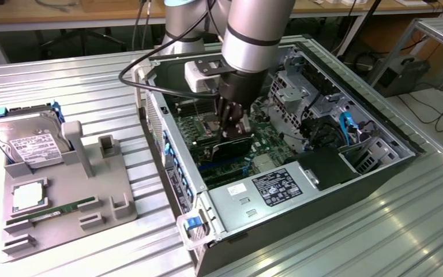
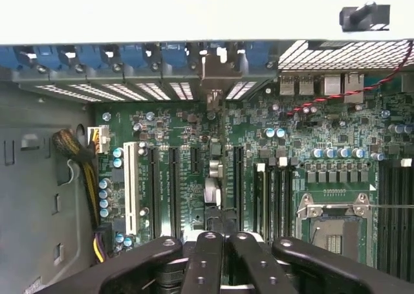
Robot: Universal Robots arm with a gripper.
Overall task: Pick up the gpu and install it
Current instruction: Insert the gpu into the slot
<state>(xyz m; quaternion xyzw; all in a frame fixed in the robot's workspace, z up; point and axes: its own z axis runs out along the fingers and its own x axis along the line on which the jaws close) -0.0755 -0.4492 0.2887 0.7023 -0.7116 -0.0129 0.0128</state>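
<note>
- Here, in the exterior view, an open computer case point(image 1: 375, 144) is seen lying on a ribbed metal tabletop point(image 1: 67, 81), its motherboard point(image 1: 271, 144) exposed.
- The end effector point(image 1: 233, 130) is lowered into the case, clamped on the gpu point(image 1: 233, 151), which is held edge-down just above or at the motherboard; whether it is seated cannot be told.
- Inside the case, a power supply point(image 1: 271, 187) with a black-and-white label is placed at the near end; its writing cannot be read. Blue cables point(image 1: 348, 130) and metal drive cages point(image 1: 299, 86) are seen toward the exterior view's right.
- On the exterior view's left, a grey fixture tray point(image 1: 90, 196) is set on the tabletop. A hard drive point(image 1: 25, 138) with a white label is stood in it in a blue-edged holder; a square chip point(image 1: 27, 195) and a narrow green RAM stick point(image 1: 52, 210) are laid in other slots. The drive's label cannot be read.
- In the wrist view, the motherboard point(image 2: 323, 171) is seen from above, with black expansion slots point(image 2: 171, 190), one white slot point(image 2: 132, 187) and an empty CPU socket point(image 2: 333, 226).
- The gpu point(image 2: 212, 177) is seen edge-on, running from the fingers point(image 2: 207, 261) toward the case's rear wall, where its silver bracket point(image 2: 212, 74) is lined up among the blue slot clips point(image 2: 123, 56).
- A bundle of yellow and black wires point(image 2: 87, 171) is seen beside the white slot.
</note>
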